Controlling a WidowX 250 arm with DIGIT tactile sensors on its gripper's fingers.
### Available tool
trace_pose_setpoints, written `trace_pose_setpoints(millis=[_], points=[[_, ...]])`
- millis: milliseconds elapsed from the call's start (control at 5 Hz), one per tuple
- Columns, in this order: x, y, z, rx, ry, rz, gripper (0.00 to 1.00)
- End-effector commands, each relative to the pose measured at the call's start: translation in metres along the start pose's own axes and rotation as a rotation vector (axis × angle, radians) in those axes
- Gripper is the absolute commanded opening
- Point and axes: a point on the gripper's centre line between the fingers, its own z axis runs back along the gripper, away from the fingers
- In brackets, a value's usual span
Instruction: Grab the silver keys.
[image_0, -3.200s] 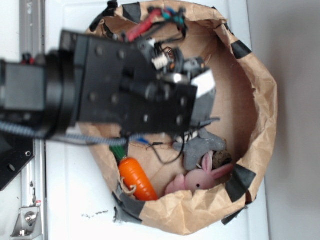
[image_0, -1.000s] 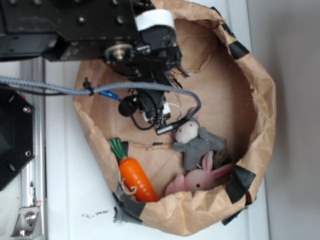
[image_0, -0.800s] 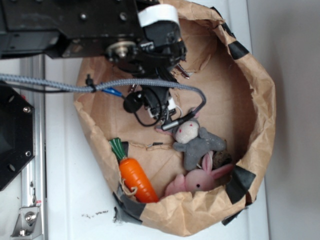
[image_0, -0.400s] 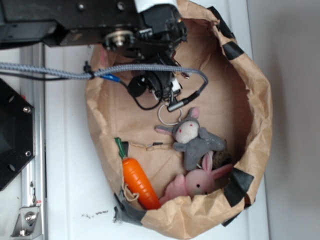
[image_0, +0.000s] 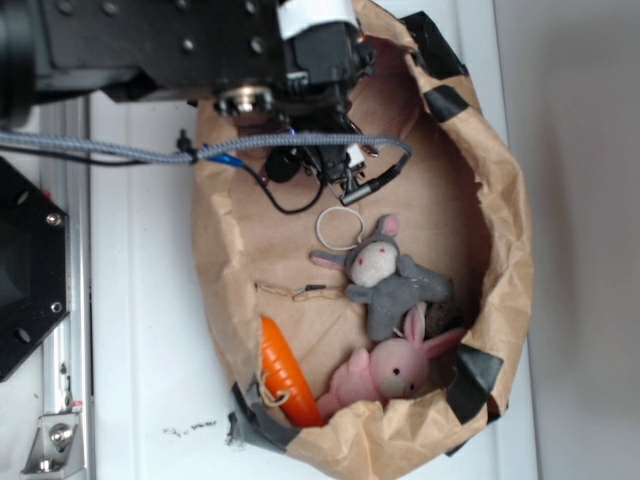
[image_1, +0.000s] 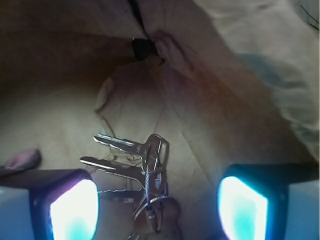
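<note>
I see the silver keys (image_1: 142, 167) lying flat on the paper bag's (image_0: 500, 250) floor between my gripper's (image_1: 157, 200) open fingers. They're hard, slick, loose metal; I'd pinch the bunched heads by the ring.

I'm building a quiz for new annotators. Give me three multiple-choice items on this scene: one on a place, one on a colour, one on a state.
1. Where do the keys lie in the wrist view?
A. between the fingers
B. outside the bag
C. on the grey bunny

2. What colour is the bunny nearest the carrot?
A. grey
B. pink
C. green

3. How is the end effector?
A. shut on keys
B. open
C. shut on the loop

Answers:
1. A, keys sit between both fingers.
2. B, it is pink.
3. B, the fingers stand wide apart.
</note>
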Motion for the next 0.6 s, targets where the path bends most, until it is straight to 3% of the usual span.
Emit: trace_pose_setpoints(millis=[0, 400], points=[[-0.0118, -0.017, -0.0055, -0.036, 0.025, -0.08, 1.0], [-0.011, -0.0237, -0.0091, -0.021, 0.028, -0.074, 1.0]])
